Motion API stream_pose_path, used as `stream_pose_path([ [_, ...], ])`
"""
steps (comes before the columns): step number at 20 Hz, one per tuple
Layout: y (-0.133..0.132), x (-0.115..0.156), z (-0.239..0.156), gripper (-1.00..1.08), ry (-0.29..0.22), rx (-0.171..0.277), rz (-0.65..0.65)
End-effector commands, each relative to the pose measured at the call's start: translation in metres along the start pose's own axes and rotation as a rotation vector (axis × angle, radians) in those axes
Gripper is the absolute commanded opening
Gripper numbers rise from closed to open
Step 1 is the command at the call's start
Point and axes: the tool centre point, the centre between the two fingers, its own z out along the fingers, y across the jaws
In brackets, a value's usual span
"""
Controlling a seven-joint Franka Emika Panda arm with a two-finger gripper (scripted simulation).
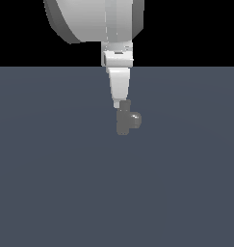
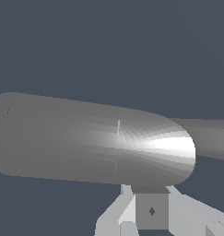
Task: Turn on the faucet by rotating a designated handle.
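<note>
faucet [image 1: 124, 120] sits on the flat blue-grey floor [image 1: 51, 183] near the middle of the exterior view, its stubby rounded spout [image 1: 136, 119] pointing to the exterior view's right. gripper [image 1: 121, 102] comes down from above and meets the fixture's top, so the handle cannot be picked out there; it is hidden or merged with the grey body. most of the arm [image 1: 89, 19] is cut off at the frame's edge. the wrist view is filled by a large grey rounded cylinder, the faucet [image 2: 95, 140], with pale fingers [image 2: 120, 212] only partly visible near it. whether those fingers are apart or closed on anything cannot be told.
</note>
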Motion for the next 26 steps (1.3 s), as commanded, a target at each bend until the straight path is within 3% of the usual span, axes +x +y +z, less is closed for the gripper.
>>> stream_pose_path([
  [1, 0.006, 0.043, 0.001, -1.0, 0.008, 0.0, 0.045],
  [4, 0.009, 0.056, 0.001, -1.0, 0.009, -0.001, 0.047],
  [5, 0.003, 0.022, -0.001, -1.0, -0.002, 0.003, 0.0],
  [26, -0.029, 0.104, 0.001, -1.0, 0.007, 0.0, 0.038],
])
